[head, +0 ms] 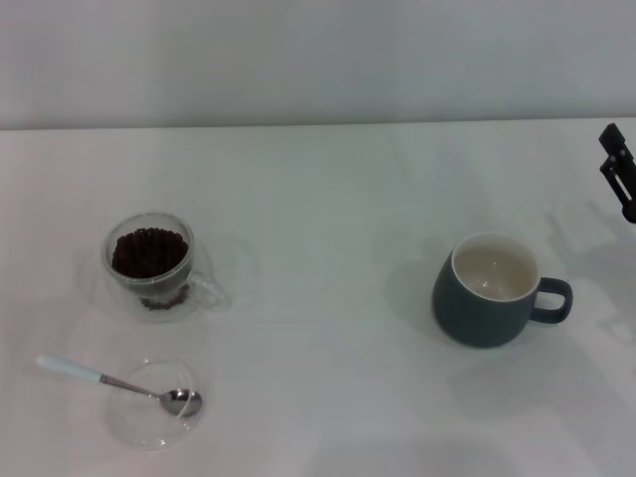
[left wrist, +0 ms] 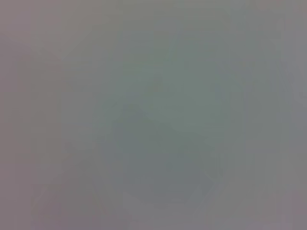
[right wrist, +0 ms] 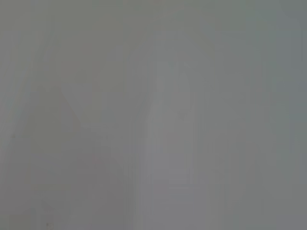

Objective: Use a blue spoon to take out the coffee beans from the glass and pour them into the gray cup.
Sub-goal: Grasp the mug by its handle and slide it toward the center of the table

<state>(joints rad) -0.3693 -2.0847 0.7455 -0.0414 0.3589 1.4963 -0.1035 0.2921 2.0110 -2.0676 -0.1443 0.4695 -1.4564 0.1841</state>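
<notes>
— Where's the glass?
— On the left of the white surface, upright, full of coffee beans. Handle pointing right.
— And the blue spoon?
— Nearer, just below the glass. Shiny bowl resting in a flat clear dish, pale handle sticking out to the left over the rim.
— The gray cup?
— Well apart, on the right. Upright, white inside, nothing in it. Small handle pointing right.
— Any arms?
— Only a bit of the right gripper, dark, at the far right edge, away from the cup. Can't tell about its fingers, open or closed. Touching nothing. Left one not seen anywhere. Both wrist views just gray blur.
</notes>
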